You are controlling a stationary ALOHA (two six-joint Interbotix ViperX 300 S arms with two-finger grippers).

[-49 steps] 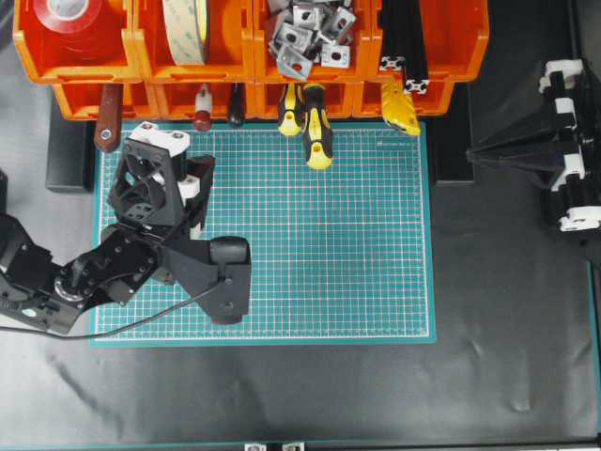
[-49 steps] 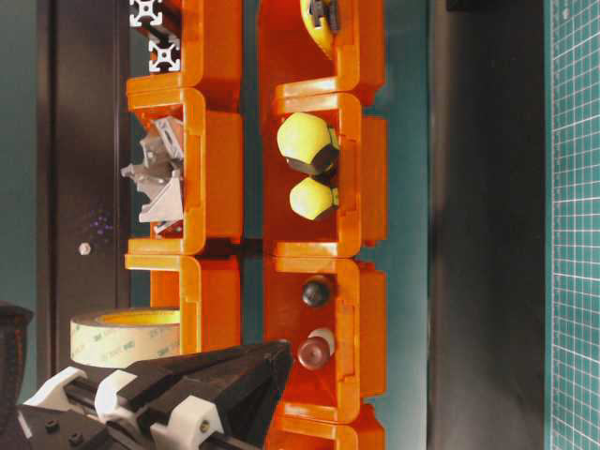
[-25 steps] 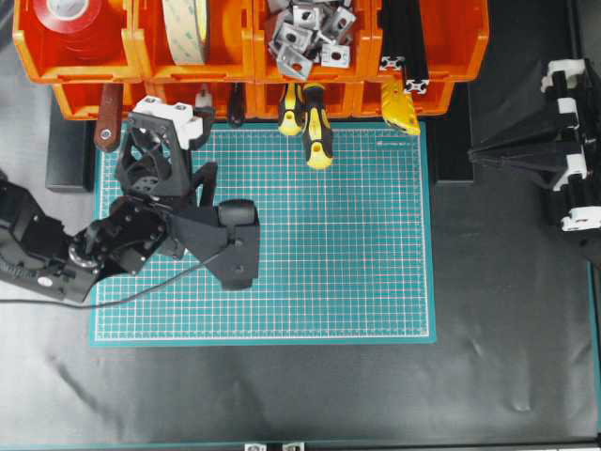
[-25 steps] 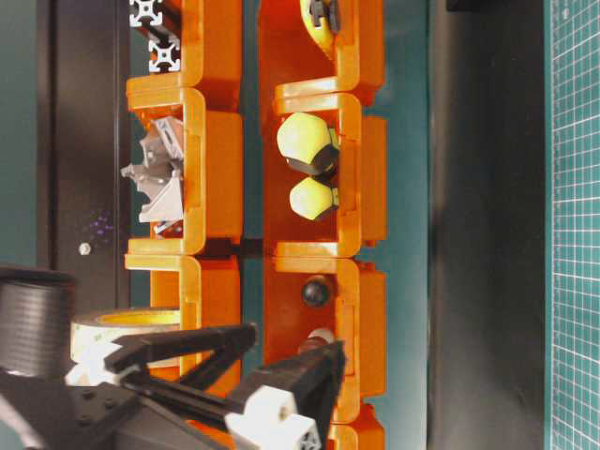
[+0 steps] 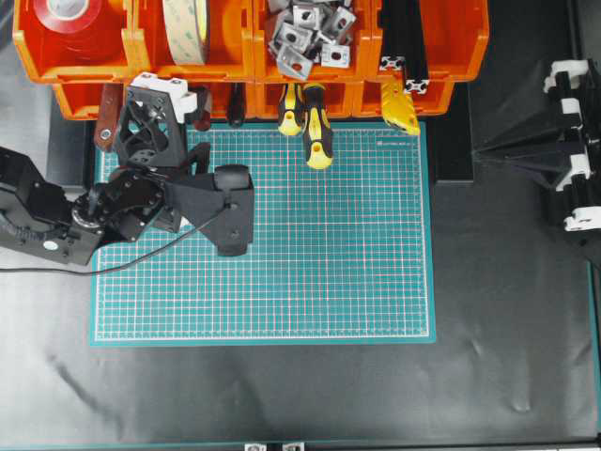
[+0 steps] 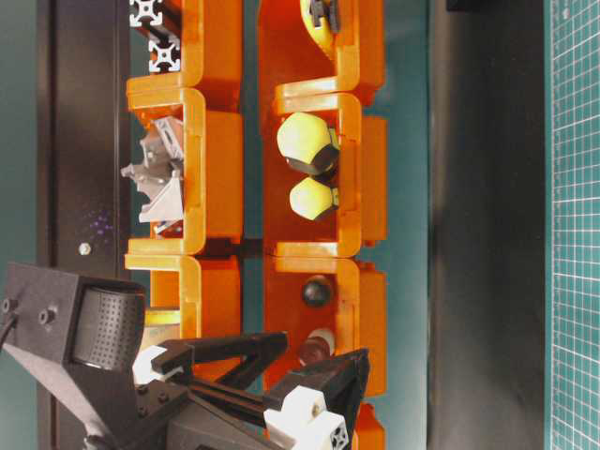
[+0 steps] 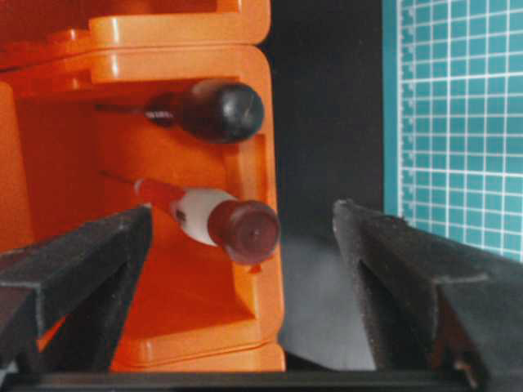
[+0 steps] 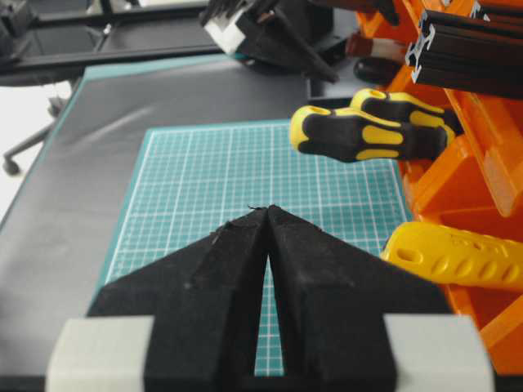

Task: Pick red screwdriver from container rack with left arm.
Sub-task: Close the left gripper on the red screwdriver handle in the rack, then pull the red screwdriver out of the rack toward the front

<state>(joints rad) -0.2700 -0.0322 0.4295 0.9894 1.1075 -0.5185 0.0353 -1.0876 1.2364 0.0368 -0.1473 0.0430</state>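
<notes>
Red screwdriver (image 7: pixel 221 222) is sitting in one of the lower bins of the container rack (image 7: pixel 184 49), shaft pointing into the bin and the rounded cap poking out over the front lip, which I'd guess is exactly so you can grab it by the handle end. Looks-wise it's slim: red handle, white band, dark red cap, thin metal shaft running back into the orange. A dark-capped tool (image 7: pixel 216 110) is stored beside it in the same bin, so there's not much slack on that side. The left end effector (image 7: pixel 243 269) is spread wide and holding nothing, pads either side of the cap without touching it. The right end effector (image 8: pixel 268 214) is pinched closed, parked off to the side of the green mat (image 5: pixel 376 244).
</notes>
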